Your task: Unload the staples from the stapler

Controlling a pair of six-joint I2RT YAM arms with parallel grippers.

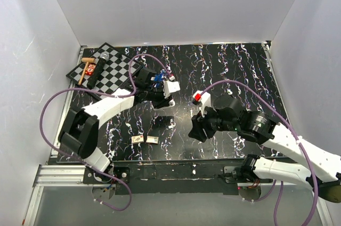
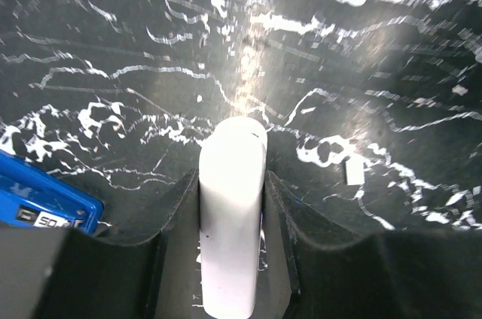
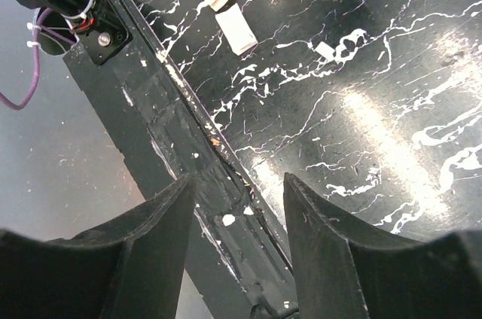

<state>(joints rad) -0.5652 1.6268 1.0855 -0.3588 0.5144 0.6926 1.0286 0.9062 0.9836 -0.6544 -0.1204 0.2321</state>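
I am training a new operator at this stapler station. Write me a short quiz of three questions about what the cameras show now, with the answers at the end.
1. True or false: the right pincer is shut on a wooden mallet.
2. What sits between the fingers of the left pincer?
A. the white stapler
B. a blue box
C. a chessboard
3. Fill in the number: ___ small tan-and-white boxes lie on the table near its front edge.

Key
1. False: it is open, with nothing in it.
2. A
3. Two
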